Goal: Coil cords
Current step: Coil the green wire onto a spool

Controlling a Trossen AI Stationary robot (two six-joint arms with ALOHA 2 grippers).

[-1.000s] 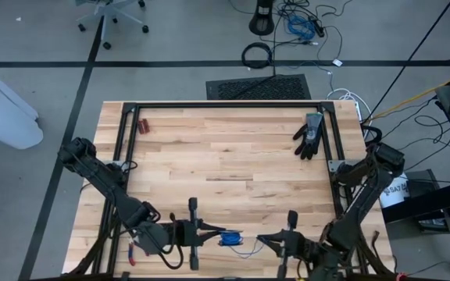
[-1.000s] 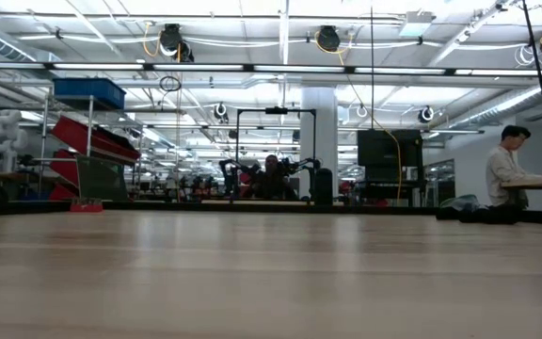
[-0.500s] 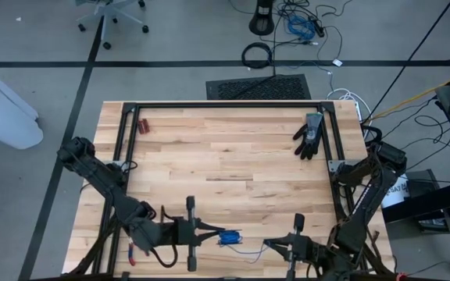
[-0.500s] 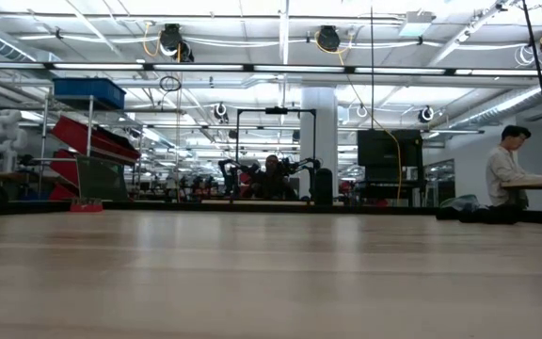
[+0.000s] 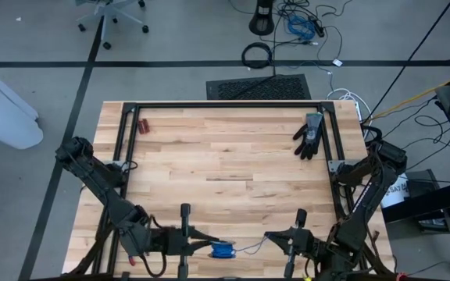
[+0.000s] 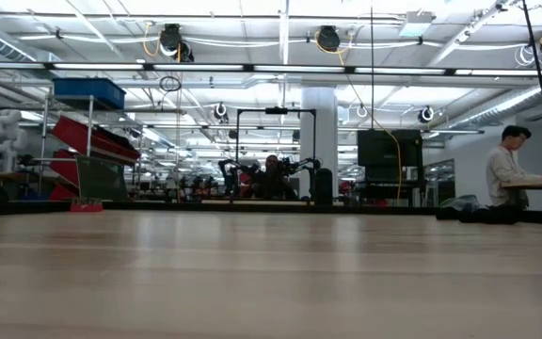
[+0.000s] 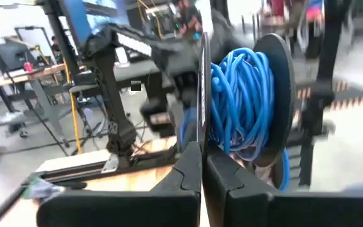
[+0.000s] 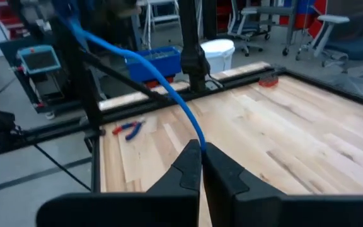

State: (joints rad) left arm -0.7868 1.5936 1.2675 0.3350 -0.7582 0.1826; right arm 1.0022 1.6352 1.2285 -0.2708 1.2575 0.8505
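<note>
The cord is a thin blue cable. Most of it is wound into a small bundle (image 5: 223,250) (image 7: 241,94) at the tip of my left gripper (image 5: 209,248) (image 7: 201,151), which is shut on it near the table's near edge. One free strand (image 5: 248,245) (image 8: 162,82) runs from the bundle to my right gripper (image 5: 269,236) (image 8: 201,148), which is shut on it. Both grippers face each other above the wood. Neither shows in the low view. My left gripper is shut on the black end disc at the bundle's far side, coming level from the table's left. The bundle's turns lie beside the disc, not between the fingers. It hangs at the fingertips, clear of the table. My right gripper pinches a single strand of the cable (image 8: 197,135) between its two fingertips, coming about level from the table's right. The strand leaves the fingertips in a gentle curve toward the left gripper, clear of the table.
A black glove (image 5: 309,134) lies at the far right and a small red object (image 5: 143,125) at the far left. Red-handled pliers (image 8: 128,129) lie near the left edge. A black frame (image 5: 225,105) borders the wooden top.
My left gripper has moved toward the table's near edge, carrying the bundle with it. The strand between the grippers hung in a slack loop before and now runs straighter. Both grippers stay shut.
</note>
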